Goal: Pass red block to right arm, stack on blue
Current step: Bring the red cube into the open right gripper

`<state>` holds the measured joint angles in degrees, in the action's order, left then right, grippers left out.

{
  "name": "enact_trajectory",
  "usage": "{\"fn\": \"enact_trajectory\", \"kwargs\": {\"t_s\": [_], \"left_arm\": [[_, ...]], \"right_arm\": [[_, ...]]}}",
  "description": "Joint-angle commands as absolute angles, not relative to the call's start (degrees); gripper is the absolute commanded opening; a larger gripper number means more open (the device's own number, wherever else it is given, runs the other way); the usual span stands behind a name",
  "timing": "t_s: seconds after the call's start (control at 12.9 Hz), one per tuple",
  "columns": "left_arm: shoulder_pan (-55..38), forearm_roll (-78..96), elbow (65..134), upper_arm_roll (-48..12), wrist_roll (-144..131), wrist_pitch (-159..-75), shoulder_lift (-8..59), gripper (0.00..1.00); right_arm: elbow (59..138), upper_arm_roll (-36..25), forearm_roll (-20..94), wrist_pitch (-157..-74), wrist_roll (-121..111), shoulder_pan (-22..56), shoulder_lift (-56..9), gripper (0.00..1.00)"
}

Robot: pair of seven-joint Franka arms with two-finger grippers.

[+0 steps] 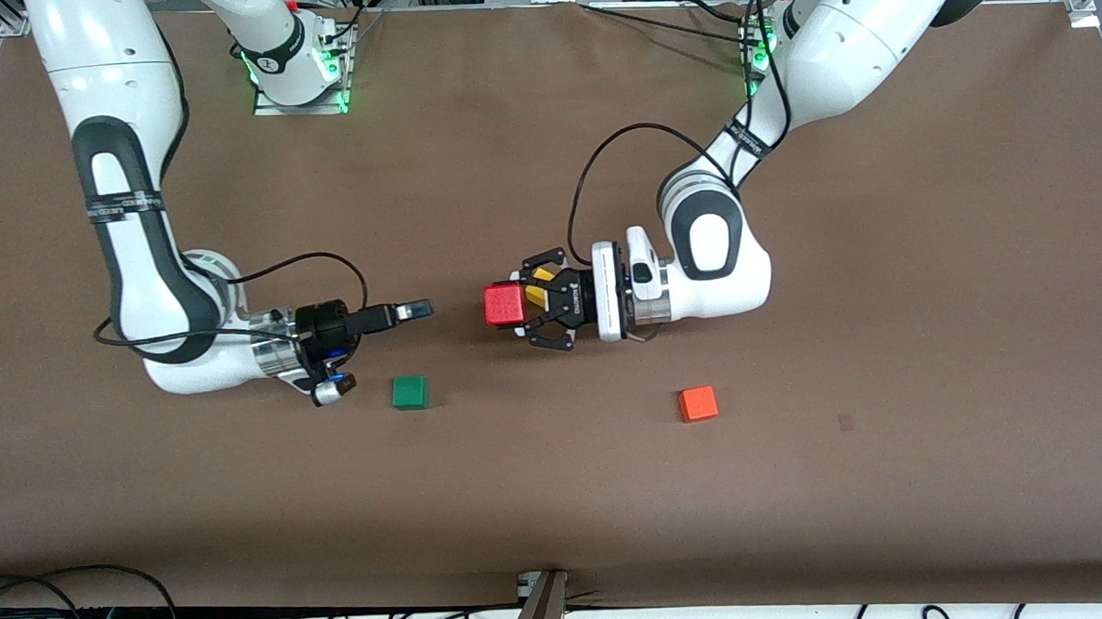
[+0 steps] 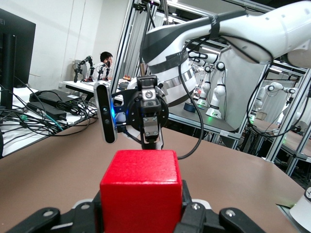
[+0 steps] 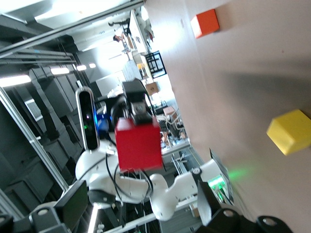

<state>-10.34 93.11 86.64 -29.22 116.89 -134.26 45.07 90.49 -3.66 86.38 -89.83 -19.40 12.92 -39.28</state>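
The orange cube (image 1: 697, 404) is what sits closest to the front camera, with the green cube (image 1: 410, 392) just a hair farther back toward the right arm's end of the table. Going across the front view: the right gripper (image 1: 416, 308) is held sideways high over the table, fingers spread wide and nothing in them, aimed at the handoff spot. Next comes the red block (image 1: 503, 305), up in the air over mid-table, clamped in the left gripper (image 1: 516, 304), which is turned on its side and offering the block straight toward its partner. There's a yellow cube (image 3: 290, 131) on the table under the left gripper. No blue cube visible in any of the views, so can't say where the stack goes yet. For the handoff I'd say: bring the right gripper straight in along the line it's already on, get its fingers on the two free faces of the block, squeeze fully, and only then let the left one open. Letting go early would likely drop it.
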Motion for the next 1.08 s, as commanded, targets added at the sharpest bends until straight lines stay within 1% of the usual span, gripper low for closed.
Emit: {"fn": "enact_trajectory", "kwargs": {"t_s": [0.0, 0.31, 0.54, 0.62, 0.7, 0.77, 0.85, 0.93, 1.01], "left_arm": [[-12.21, 95.36, 83.85, -28.92, 118.92, -135.96, 46.76, 0.0], [-12.57, 96.42, 83.76, -28.92, 118.92, -136.14, 46.93, 0.0], [-12.39, 97.38, 83.76, -28.92, 118.92, -136.05, 47.11, 0.0], [-12.48, 97.56, 83.76, -28.92, 118.92, -136.05, 47.2, 0.0], [-12.57, 97.65, 83.76, -28.92, 118.92, -136.05, 47.2, 0.0], [-12.57, 97.65, 83.76, -28.92, 118.92, -136.05, 47.2, 0.0], [-12.57, 97.65, 83.76, -28.92, 118.92, -136.05, 47.2, 0.0], [-12.57, 97.73, 83.76, -28.92, 118.92, -136.05, 47.2, 0.0], [-12.48, 97.73, 83.76, -28.92, 118.92, -135.97, 47.2, 0.0]], "right_arm": [[91.67, -3.78, 89.38, -92.71, -20.57, 15.11, -38.5, 1.0], [92.11, -3.78, 89.56, -95.36, -20.65, 16.87, -38.5, 1.0], [92.55, -3.78, 92.37, -96.94, -20.74, 18.28, -38.5, 1.0], [92.72, -3.87, 92.37, -96.94, -20.92, 18.37, -38.5, 0.97], [92.81, -3.87, 92.37, -96.94, -21.7, 18.28, -38.41, 0.76], [92.9, -3.87, 92.37, -96.68, -22.58, 18.28, -38.41, 0.39], [92.99, -3.87, 92.37, -96.68, -22.76, 18.19, -38.41, 0.25], [92.99, -3.95, 92.37, -96.59, -22.76, 18.19, -38.41, 0.2], [92.99, -3.96, 92.37, -96.16, -22.85, 17.93, -38.41, 0.1]]}}
